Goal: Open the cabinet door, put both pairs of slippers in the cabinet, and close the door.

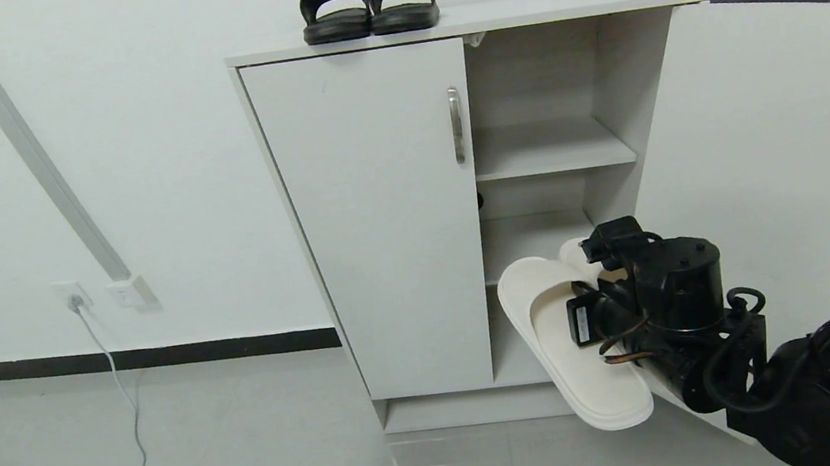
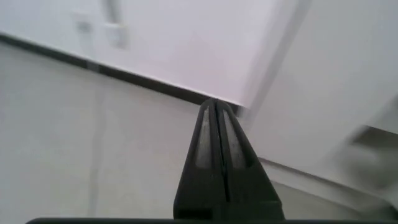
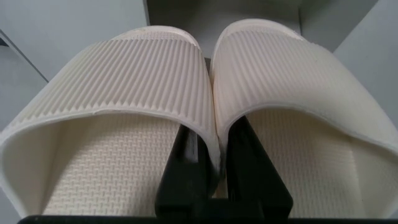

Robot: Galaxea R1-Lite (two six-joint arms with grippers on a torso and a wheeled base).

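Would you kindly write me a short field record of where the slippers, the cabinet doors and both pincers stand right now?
White slippers: pair gripped together by the right pincer, tilted, in front of the open lower right compartments
Black slippers: side by side on the cabinet top
Left door: shut
Right door: swung open
Left pincer: shut, holding nothing, off to the left above the floor
Task state: one door opened; neither pair stowed yet

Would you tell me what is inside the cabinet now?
The open right side shows bare shelves; white slippers in the right gripper cover part of the lower one. The closed left door hides the rest.
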